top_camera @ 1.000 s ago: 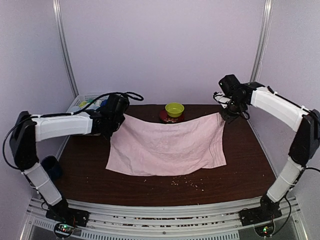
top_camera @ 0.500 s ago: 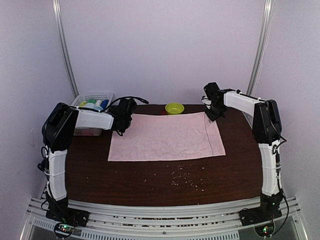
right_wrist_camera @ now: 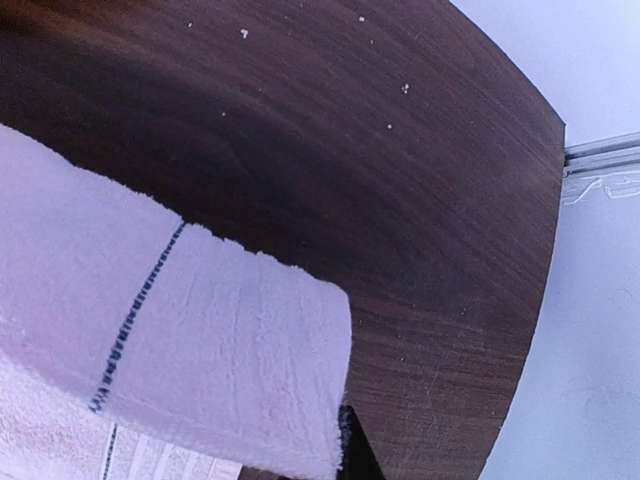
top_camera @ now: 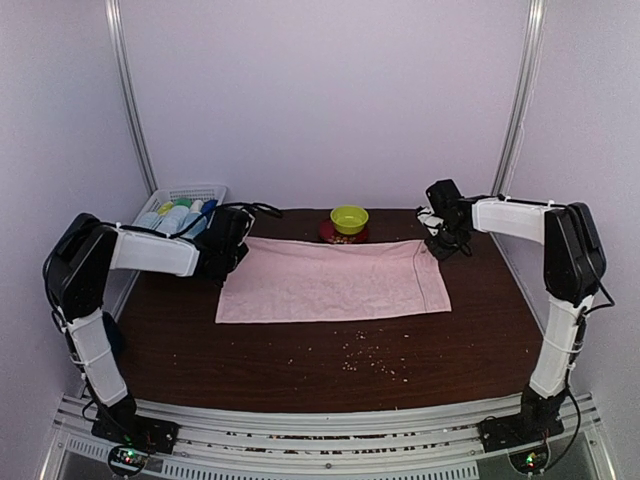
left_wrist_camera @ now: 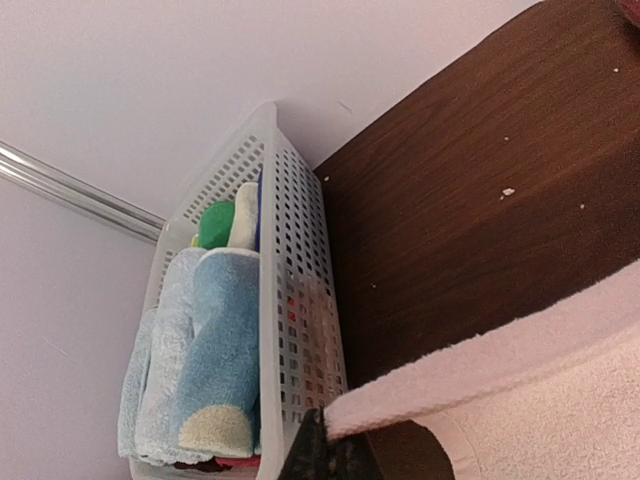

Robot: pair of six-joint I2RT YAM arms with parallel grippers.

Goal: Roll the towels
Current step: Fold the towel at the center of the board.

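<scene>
On dark wooden bench (top_camera: 330, 375), spread flat mid-surface: pale pink towel (top_camera: 330, 290), far edge lifted and curling over. At far left, white mesh basket (top_camera: 190, 188) holding light blue towel (left_wrist_camera: 215, 340). Clamped shut on pale pink towel's far corners: left tool (top_camera: 232, 262), right tool (top_camera: 437, 248). Behind the pale pink towel, yellow-green bowl (top_camera: 349, 217).

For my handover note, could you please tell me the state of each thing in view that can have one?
pink towel: flat on the table, far edge lifted and curling over, not yet rolled.
left gripper: shut on the pink towel's far left corner.
right gripper: shut on its far right corner.
blue towel: looks rolled, lying in the basket.
yellow bowl: upright.
</scene>
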